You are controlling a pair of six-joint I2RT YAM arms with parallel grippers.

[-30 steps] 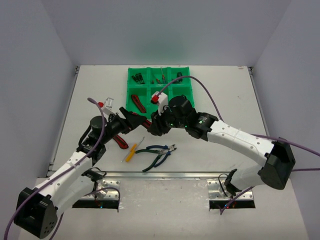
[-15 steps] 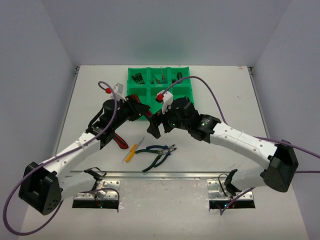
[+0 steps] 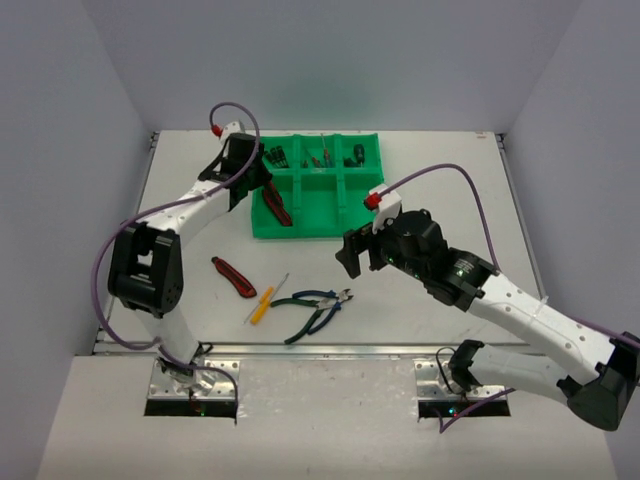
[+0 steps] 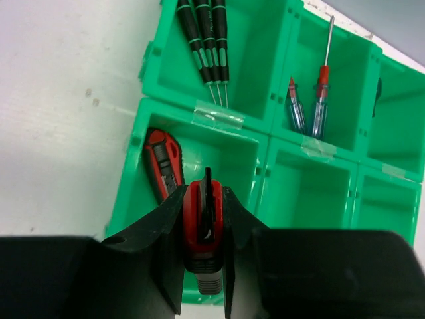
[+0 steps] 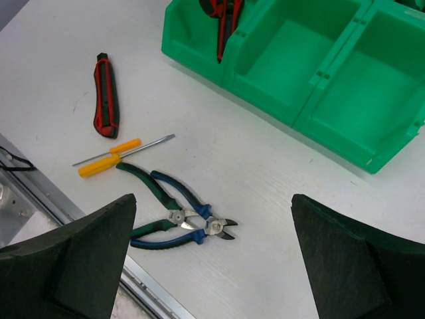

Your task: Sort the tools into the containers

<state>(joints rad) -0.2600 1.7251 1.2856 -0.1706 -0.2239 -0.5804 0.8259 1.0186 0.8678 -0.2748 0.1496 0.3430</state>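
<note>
Now: sorting under way, with several tools filed in the bright green six-compartment plastic tray [image 3: 305, 230] at the far middle of the white tabletop [image 3: 450, 180].

Left jaws: left gripper [image 4: 204, 196] clamped on a red-and-black utility knife [image 4: 199, 229], flat sides pinched between the two fingers.

Held knife, position: poised directly over the tray's near-left compartment, long axis pointing down and away from the wrist toward the compartment floor.

Same compartment: second red-and-black utility knife [image 4: 164, 163] already lying along the left wall, just left of the held one.

Key relation: target straight below the jaws, so probably a plain release or short lowering, with no sideways shift needed.

Far row: three green-and-black precision screwdrivers [image 4: 206, 40] in the far-left compartment; blue and red precision screwdrivers [image 4: 309, 100] in the far-middle one; far-right contents too dark to name.

Right jaws: right gripper [image 3: 352, 256] spread wide apart, holding nothing and touching nothing, hovering above the tabletop just off the tray's near edge.

Loose on the tabletop: third red-and-black utility knife [image 3: 231, 277], two yellow-handled screwdrivers [image 3: 262, 303], and blue- and green-handled pliers [image 3: 318, 303].

Pliers, bearing: nearward and slightly left of the open right jaws, long axis roughly left to right, heads toward the right arm.

Nearer arm: right for the pliers; likely left for the loose knife, lying well over on the left arm's side.
</note>
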